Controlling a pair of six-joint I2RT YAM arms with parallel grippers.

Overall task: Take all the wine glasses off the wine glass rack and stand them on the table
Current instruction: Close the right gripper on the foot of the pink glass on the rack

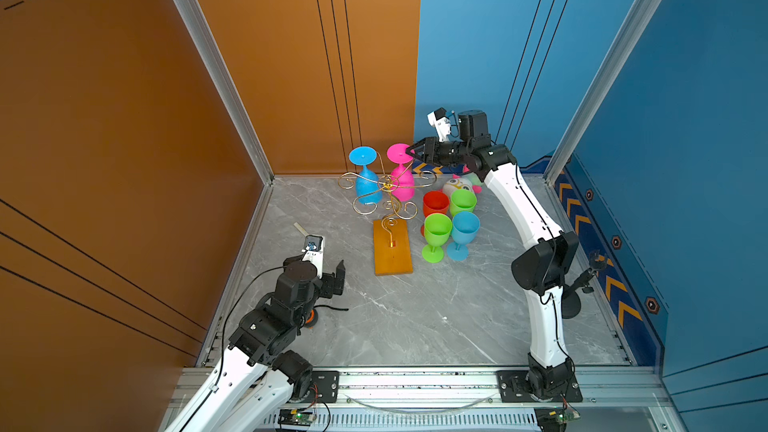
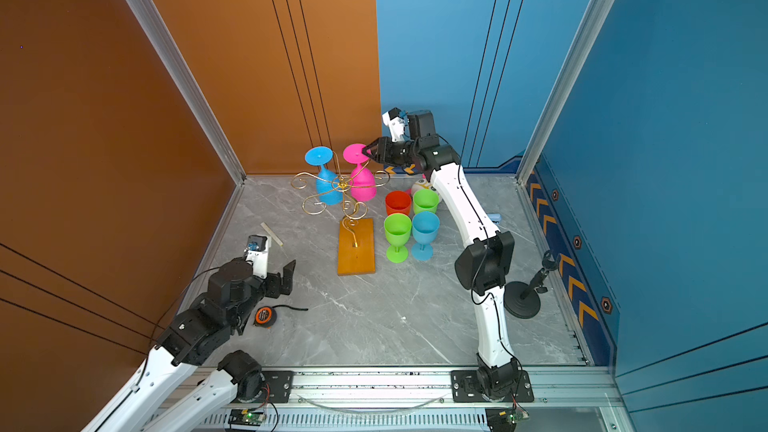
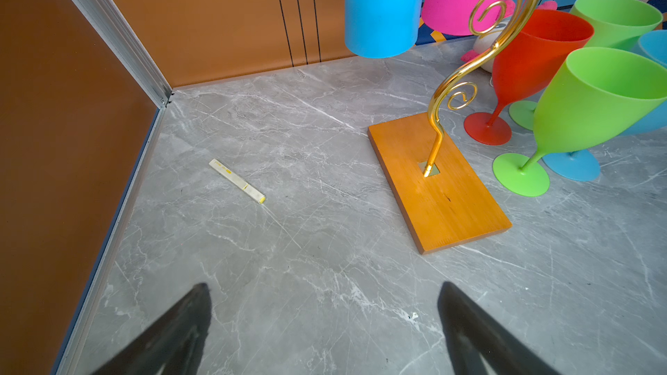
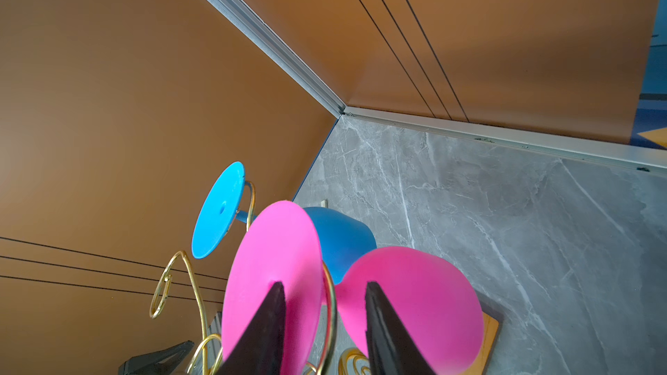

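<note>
Pink glass (image 4: 274,247) stem behind its foot

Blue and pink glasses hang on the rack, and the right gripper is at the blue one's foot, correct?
No: the right gripper is at the foot of the pink glass, not of the blue glass; the right wrist view shows it.
</note>
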